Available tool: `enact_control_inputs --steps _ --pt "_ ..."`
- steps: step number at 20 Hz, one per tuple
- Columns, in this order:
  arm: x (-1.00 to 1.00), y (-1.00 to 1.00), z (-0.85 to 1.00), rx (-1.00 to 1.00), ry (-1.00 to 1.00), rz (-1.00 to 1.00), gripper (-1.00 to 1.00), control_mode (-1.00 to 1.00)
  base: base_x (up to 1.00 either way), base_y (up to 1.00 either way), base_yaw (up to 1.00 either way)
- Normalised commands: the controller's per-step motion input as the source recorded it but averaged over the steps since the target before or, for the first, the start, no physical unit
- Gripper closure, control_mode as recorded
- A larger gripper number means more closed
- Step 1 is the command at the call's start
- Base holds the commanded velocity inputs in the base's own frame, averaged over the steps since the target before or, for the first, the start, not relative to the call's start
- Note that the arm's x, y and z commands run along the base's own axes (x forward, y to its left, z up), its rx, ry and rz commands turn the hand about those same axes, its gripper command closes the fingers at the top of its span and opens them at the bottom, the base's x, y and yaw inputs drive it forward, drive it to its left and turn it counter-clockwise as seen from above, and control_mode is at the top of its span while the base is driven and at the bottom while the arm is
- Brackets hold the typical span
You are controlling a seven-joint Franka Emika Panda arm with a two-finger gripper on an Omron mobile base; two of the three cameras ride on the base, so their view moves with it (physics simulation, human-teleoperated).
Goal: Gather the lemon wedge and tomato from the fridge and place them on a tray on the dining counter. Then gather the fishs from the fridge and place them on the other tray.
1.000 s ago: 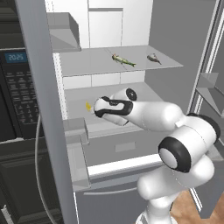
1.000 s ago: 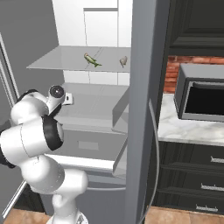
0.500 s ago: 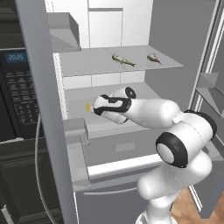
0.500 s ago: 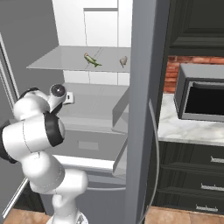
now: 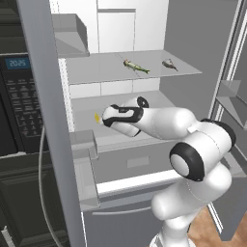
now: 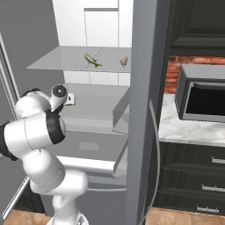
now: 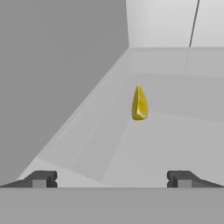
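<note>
The fridge (image 5: 46, 111) stands open. On its middle shelf lies the lemon wedge (image 5: 98, 117), a small yellow crescent near the left wall. In the hand view the lemon wedge (image 7: 139, 103) stands ahead of my gripper (image 7: 111, 178), a little right of centre and apart from the fingertips (image 7: 40, 179). The jaws are open and hold nothing. My gripper (image 5: 104, 120) reaches into that shelf just right of the wedge. Two fish (image 5: 136, 66) (image 5: 169, 64) rest on the shelf above, also seen as fish (image 6: 92, 60) (image 6: 124, 61). The tomato, trays and dining counter are out of view.
A black microwave (image 5: 17, 96) is built in left of the fridge. Another microwave (image 6: 202, 99) sits on a marble counter (image 6: 184, 129) to the right. A fridge drawer (image 5: 135, 161) lies below my arm, and door bins (image 5: 231, 96) hang on the right.
My hand has pushed a little further left and into the shelf, closer to the lemon wedge. The jaws stayed open.
</note>
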Motion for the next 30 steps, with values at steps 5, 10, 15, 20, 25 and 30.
enact_control_inputs --steps 5,10,15,20,25,30 --pt "0.00 0.00 -0.07 0.00 0.01 0.00 -1.00 -1.00 0.00 0.00 0.00" --pt "0.00 0.00 0.00 0.00 0.00 0.00 -1.00 -1.00 0.00 0.00 0.00" --pt "0.08 0.01 -0.05 0.00 0.00 0.00 -1.00 -1.00 0.00 0.00 0.00" --pt "0.17 0.01 -0.08 0.00 0.00 0.00 -1.00 -1.00 0.00 0.00 0.00" --pt "0.18 0.01 -0.15 0.00 0.00 0.00 -1.00 -1.00 0.00 0.00 0.00" --pt "0.05 0.10 -0.26 0.00 0.00 0.00 -1.00 -1.00 0.00 0.00 0.00"
